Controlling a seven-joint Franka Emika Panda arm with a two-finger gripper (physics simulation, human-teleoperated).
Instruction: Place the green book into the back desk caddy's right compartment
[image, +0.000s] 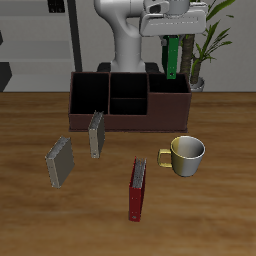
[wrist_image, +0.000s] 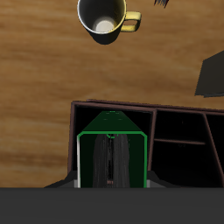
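The wooden table (image: 40, 225) is the biggest thing here, and at its far side stands the back desk caddy (image: 128, 108), a long dark box of 4 open bins. Its right compartment (image: 168, 106) lies directly under the gripper (image: 174, 42); in the wrist view that same bin opens just past the book's lower end. The green book (image: 174, 58) hangs in the air, pinched flat between the 2 fingers, its long axis vertical and its lower end pointing down at the bin, clear above the rim. I judge a straight descent should seat it. Nearer the front lie a yellow mug (image: 185, 155), a red book (image: 137, 189) and 2 grey books (image: 60, 161).
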